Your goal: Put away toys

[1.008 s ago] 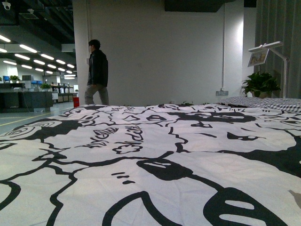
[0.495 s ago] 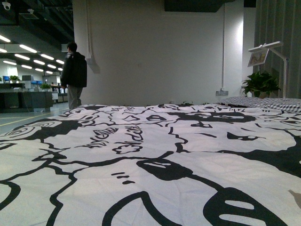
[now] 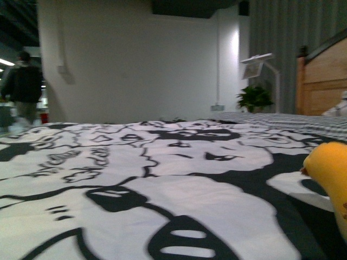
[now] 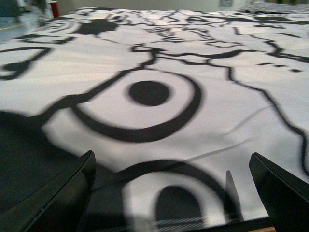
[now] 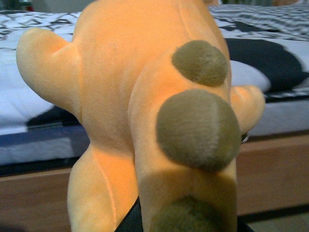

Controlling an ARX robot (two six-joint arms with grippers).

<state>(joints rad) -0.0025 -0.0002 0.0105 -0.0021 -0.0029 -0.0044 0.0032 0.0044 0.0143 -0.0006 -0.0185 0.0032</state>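
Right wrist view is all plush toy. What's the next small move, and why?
Probably a slight lift with the right arm to test the hold: the plush toy fills that view, so the grasp itself cannot be seen, and no container for it shows in any view.

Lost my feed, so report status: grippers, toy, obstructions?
Left gripper open, empty, over black-and-white patterned bedspread. Right gripper shut on soft yellow-orange plush animal, held off the bedspread. Person far off; nothing blocking.

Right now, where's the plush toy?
The orange plush toy is at the far right edge of the front view, against the black-and-white bedspread, with the wooden headboard behind it. It fills the right wrist view.
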